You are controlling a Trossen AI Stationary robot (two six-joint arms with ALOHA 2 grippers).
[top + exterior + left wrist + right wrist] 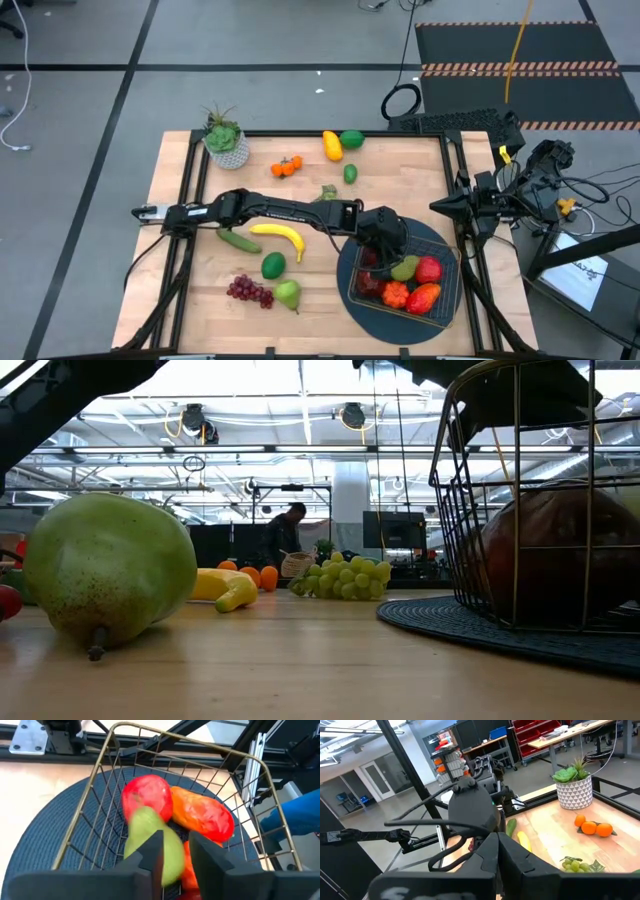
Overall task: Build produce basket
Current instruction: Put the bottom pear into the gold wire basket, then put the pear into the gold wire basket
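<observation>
Basket [452,262] on mat [350,300], banana [280,236] left.

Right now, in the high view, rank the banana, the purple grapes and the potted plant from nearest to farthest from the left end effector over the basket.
Measured from the left end effector above the basket:
1. Banana, mid-table, just to the picture's left of it.
2. Purple grapes, near the front edge, farther left.
3. Potted plant, at the far back-left corner.

basket [520,500]: cut off at 3 o'clock in the low view
pear [150,842]: blurred, partly hidden behind left gripper [175,855]
</observation>
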